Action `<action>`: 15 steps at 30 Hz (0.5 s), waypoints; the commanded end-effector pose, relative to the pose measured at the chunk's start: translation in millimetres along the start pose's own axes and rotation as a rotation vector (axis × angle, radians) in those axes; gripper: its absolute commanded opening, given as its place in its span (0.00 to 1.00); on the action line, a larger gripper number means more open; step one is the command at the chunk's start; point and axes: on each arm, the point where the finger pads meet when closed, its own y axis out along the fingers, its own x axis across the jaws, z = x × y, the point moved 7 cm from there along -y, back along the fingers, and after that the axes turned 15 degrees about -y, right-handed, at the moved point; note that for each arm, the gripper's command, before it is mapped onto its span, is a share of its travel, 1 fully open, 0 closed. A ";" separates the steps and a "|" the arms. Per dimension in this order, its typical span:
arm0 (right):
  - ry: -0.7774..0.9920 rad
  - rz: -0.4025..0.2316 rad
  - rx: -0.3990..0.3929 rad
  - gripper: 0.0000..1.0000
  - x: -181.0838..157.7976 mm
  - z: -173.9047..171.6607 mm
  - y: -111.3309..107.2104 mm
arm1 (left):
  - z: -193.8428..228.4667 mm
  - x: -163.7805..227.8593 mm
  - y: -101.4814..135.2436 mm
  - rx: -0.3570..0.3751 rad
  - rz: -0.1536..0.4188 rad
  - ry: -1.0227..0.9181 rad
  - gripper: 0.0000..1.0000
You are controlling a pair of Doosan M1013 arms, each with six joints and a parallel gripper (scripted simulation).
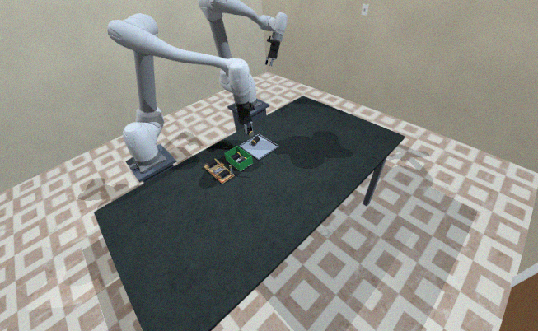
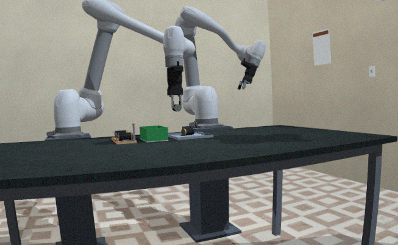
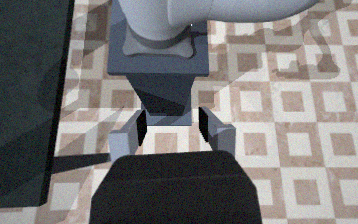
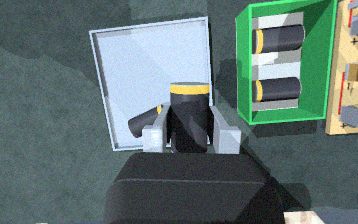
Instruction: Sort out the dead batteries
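Right wrist view — grey tool grips a yellow-banded black battery, lengthwise beside the green plastic box — holder beyond.
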 end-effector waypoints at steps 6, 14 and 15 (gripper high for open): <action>0.161 0.001 0.001 0.57 -0.4 0.1 -1.0 | 0.0 0.1 -0.4 -0.001 0.000 0.000 1.00; 0.501 0.001 0.001 0.57 -0.4 0.1 -1.0 | 0.0 0.1 -0.4 -0.001 0.000 0.000 1.00; 0.501 0.001 0.001 0.57 -0.4 0.1 -1.0 | 0.0 0.1 -0.4 -0.001 0.000 0.000 1.00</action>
